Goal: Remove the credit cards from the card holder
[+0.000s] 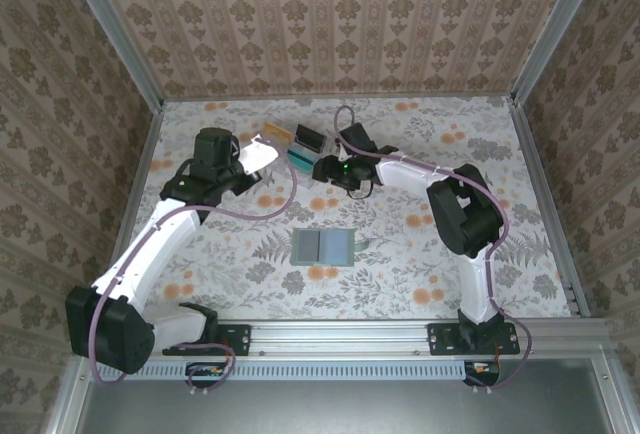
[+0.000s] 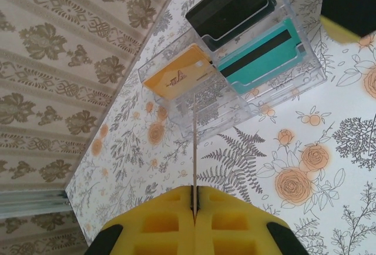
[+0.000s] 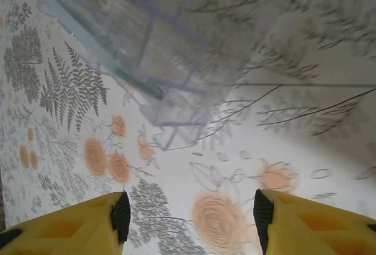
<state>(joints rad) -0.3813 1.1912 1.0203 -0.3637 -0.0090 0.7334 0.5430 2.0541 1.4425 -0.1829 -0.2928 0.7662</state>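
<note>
Pinching a thin plastic card (image 2: 194, 143), seen edge-on as a pale line, the left gripper (image 2: 194, 195) has its yellow fingers clamped together on it high up and to the left of the clear plastic compartment tray (image 2: 232, 117) at the far side of the floral-patterned table (image 1: 420, 254). A yellow-orange card (image 2: 176, 79), a teal card with a dark band (image 2: 261, 61) and a black card (image 2: 229, 5) stand in the tray's slots. The right gripper (image 3: 191, 214) hovers beside the tray, fingers wide apart and empty. The small sage-green bifold card holder (image 1: 322, 247) lies open and flat mid-table, well apart from both grippers, with no card visibly poking out. Removal looks nearly done. What is left appears to be setting the held card into the tray, though the card holder's pockets are too small to check.
</note>
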